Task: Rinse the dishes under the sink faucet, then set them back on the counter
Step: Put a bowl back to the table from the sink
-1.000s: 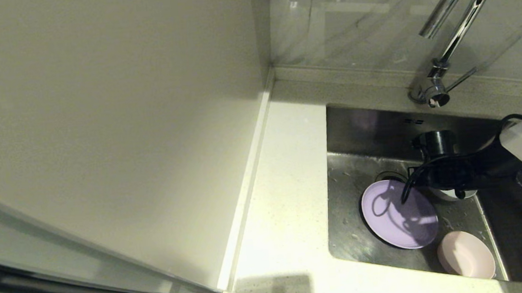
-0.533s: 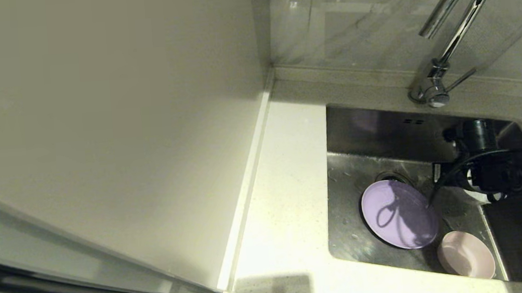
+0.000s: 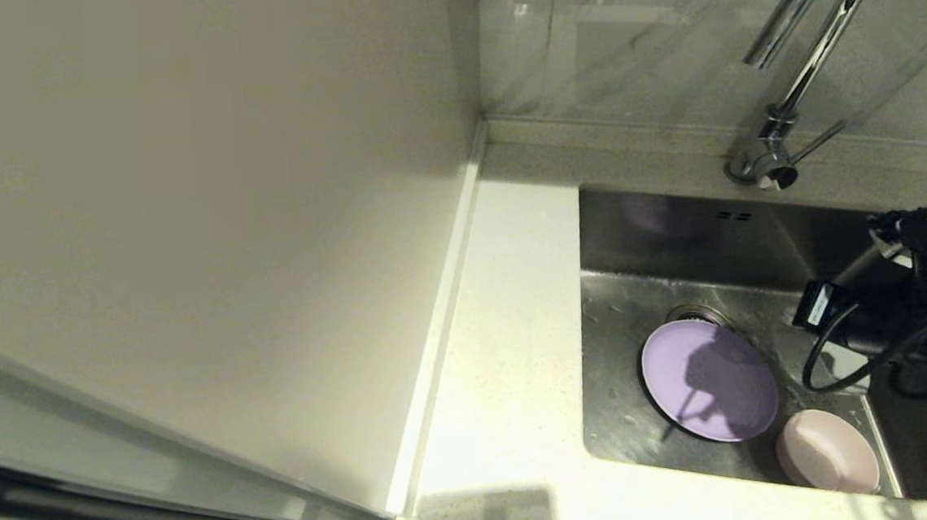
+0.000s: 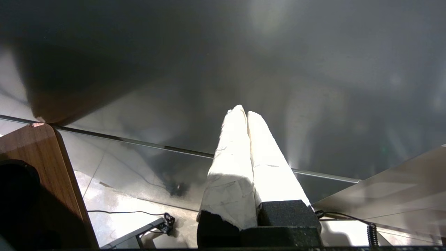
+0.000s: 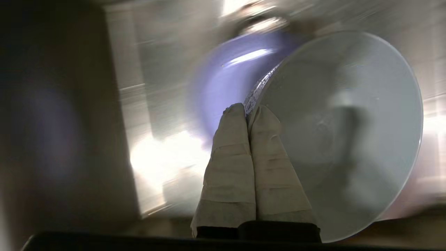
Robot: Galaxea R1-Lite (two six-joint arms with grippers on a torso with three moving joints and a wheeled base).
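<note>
white table [image 3: 511, 354] left of sink [image 3: 658, 246], sink holds one lavender plate [image 3: 708, 380] and one pink bowl [image 3: 826, 452], faucet [image 3: 805, 65] behind, right end effector [image 5: 248, 111] pinched on white dish [image 5: 343, 129] rim at sink's right, left end effector [image 4: 244, 113] closed, empty, parked

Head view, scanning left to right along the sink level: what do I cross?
Counter → sink's left wall → lavender plate → pink bowl → right gripper, shut on the white dish's rim at the sink's right edge.
</note>
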